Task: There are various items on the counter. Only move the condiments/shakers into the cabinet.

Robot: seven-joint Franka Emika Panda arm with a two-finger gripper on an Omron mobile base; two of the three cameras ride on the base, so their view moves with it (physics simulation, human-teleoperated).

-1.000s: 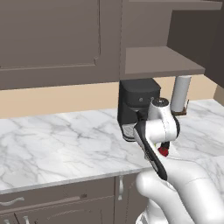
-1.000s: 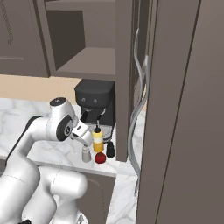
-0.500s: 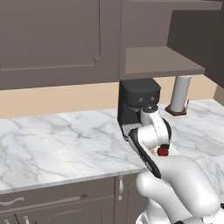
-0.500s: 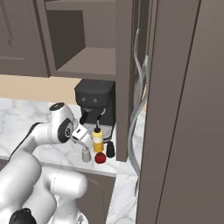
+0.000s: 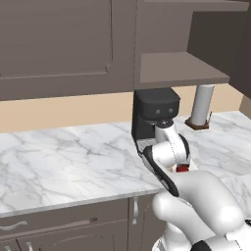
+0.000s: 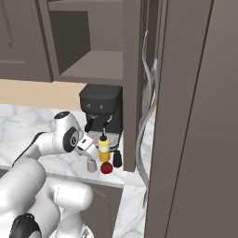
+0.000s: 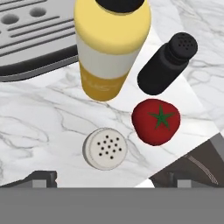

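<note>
— Four small items stand together on the desk (image 6: pixel 28 122), you see them from above in the hand view: the yellow squeeze bottle (image 7: pixel 110 48), the dark bottle (image 7: pixel 166 63), the grey shaker (image 7: pixel 105 148) and the red fruit (image 7: pixel 155 121).

— Where are they, and are they closed?

— They stand near the front edge of the desk, just beside the coffee machine (image 6: pixel 101 110). The yellow squeeze bottle has its dark nozzle on. The grey shaker shows a top with small holes, the dark bottle also. What is inside them you cannot tell. The red fruit lies between the grey shaker and the dark bottle.

— And the pincer?

— Your pincer (image 7: pixel 111 178) hangs over the grey shaker with the jaws spread wide, one tip at each side, and holds nothing. In the right base view you see the pincer just left of the yellow squeeze bottle.

— The cabinet?

— The cabinet (image 6: pixel 95 65) is open above the coffee machine, with a flat brown shelf inside.
</note>
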